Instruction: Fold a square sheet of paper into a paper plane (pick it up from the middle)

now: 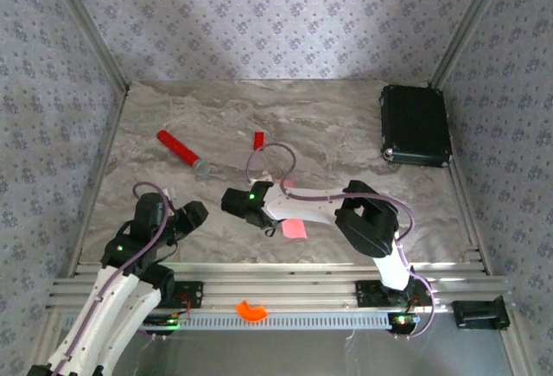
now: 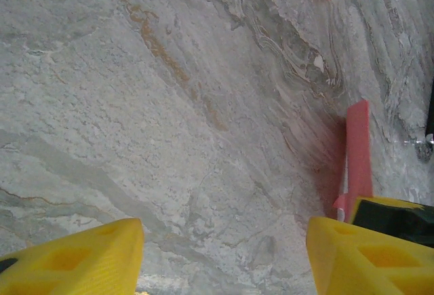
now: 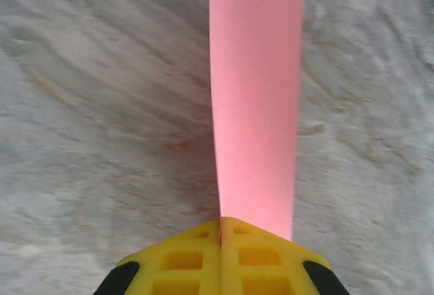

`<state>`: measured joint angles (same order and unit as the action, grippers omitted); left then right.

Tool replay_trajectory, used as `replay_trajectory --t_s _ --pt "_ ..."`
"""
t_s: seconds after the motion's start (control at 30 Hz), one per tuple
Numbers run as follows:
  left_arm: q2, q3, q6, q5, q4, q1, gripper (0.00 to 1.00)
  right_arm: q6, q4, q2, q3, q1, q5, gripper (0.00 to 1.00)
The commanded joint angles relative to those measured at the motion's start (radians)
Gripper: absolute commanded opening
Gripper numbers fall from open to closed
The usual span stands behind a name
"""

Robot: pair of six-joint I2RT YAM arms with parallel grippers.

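The right gripper point(image 3: 222, 230) is closed on the sheet of paper point(image 3: 256, 105); its two yellow fingers point(image 3: 196, 239) are pressed together with no gap, and the salmon-pink paper comes out from between their tips as a long narrow shape (its far corner on the right is cut at a slant); it stands straight out from the fingertips over the marble table point(image 3: 81, 105).

In the top view the paper shows as a small pink patch just below the white forearm of the right arm, near the middle of the near part of the table; the right arm reaches from its base toward the left across this place.

From the left wrist camera the same paper is seen almost edge-on, as a thin upright pink strip at the right side, with a reddish shadow on the marble beside it; whether its lower edge touches the table, I cannot tell.

The left gripper point(image 2: 224, 230) is open; its yellow fingers point(image 2: 74, 258) stand wide apart with bare marble between them, and it holds nothing; it is to the left of the paper, apart from it.

Farther back on the table lie a small red block point(image 1: 257, 140) and a red stick with a grey tip point(image 1: 181, 151), both well apart from the paper; a black case point(image 1: 416, 124) sits in the far right corner; an orange piece point(image 1: 251, 310) rests on the front rail between the two bases.
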<state>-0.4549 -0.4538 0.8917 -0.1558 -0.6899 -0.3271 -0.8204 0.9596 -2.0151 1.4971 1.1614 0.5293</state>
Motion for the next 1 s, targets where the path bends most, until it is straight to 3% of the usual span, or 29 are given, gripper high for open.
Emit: replay_trajectory --t_s 0.0,0.27,0.4,0.6,0.73,0.87,0.97 --pt "0.015 -0.028 -0.009 0.01 -0.039 0.007 0.64 0.027 -0.022 -0.039 0.052 0.007 -0.077 0.04" --pt "0.0 -0.031 -0.018 0.013 -0.03 0.007 0.65 0.075 -0.107 -0.012 0.036 -0.024 -0.205 0.05" --pt "-0.023 -0.035 -0.021 0.002 -0.009 0.007 0.65 0.086 -0.114 0.12 -0.044 -0.064 -0.202 0.04" --pt "-0.065 -0.031 -0.039 -0.027 0.007 0.008 0.65 0.116 -0.034 0.385 -0.252 -0.215 -0.125 0.04" --pt "-0.074 -0.025 -0.04 -0.04 0.047 0.007 0.65 0.155 -0.004 0.479 -0.345 -0.326 -0.085 0.03" --pt "-0.075 -0.028 -0.045 -0.043 0.046 0.007 0.65 0.17 0.057 0.423 -0.313 -0.355 0.033 0.03" --pt "-0.072 -0.028 -0.046 -0.041 0.038 0.007 0.65 0.131 0.091 0.308 -0.23 -0.322 0.089 0.02"
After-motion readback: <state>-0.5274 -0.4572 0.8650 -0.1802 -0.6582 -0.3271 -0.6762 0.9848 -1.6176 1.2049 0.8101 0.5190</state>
